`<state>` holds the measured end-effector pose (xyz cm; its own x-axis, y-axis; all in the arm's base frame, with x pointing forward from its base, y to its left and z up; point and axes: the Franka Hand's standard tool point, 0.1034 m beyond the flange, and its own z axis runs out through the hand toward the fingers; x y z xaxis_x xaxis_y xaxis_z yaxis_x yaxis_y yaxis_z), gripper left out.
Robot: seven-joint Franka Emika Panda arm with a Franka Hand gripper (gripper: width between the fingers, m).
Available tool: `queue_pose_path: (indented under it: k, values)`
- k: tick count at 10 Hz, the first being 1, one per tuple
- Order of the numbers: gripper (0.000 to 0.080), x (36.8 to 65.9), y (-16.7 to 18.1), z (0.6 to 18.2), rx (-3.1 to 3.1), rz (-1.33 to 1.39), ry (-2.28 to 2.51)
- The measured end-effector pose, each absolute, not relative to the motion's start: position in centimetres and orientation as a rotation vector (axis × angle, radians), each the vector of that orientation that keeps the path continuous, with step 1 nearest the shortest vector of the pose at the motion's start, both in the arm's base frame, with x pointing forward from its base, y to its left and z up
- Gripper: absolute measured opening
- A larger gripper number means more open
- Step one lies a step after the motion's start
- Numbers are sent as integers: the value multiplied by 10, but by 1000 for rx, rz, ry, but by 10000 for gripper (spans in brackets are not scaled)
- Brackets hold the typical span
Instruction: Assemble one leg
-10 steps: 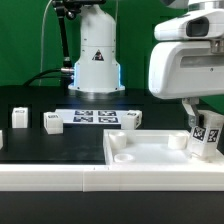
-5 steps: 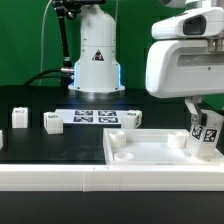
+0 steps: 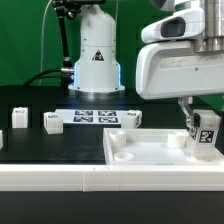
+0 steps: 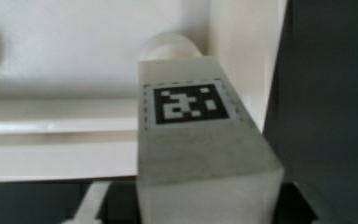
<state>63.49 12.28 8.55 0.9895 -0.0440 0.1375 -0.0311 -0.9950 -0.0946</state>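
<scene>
My gripper (image 3: 203,122) is shut on a leg (image 3: 206,132), a small white post with a black-and-white tag on its face. I hold it roughly upright over the near right corner of the large white tray-like piece (image 3: 150,152), at the exterior view's right. In the wrist view the leg (image 4: 202,140) fills the middle, its tag (image 4: 190,103) facing the camera, with the tray's recessed corner (image 4: 167,45) just beyond its end. Both fingers show dimly beside the leg. I cannot tell whether the leg touches the tray.
Four more white pieces stand on the black table: three at the exterior view's left (image 3: 19,117) (image 3: 52,122) and one behind the tray (image 3: 133,119). The marker board (image 3: 95,116) lies in front of the arm's base (image 3: 97,60).
The arm has shifted toward the exterior view's left, and the held leg has turned from tilted to more upright over the tray's corner.
</scene>
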Motion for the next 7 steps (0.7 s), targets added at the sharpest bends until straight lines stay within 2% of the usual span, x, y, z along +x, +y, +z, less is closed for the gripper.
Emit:
queue_pose_path:
  k: [7]
  values:
    - [307, 632, 113, 85, -2878, -214, 872]
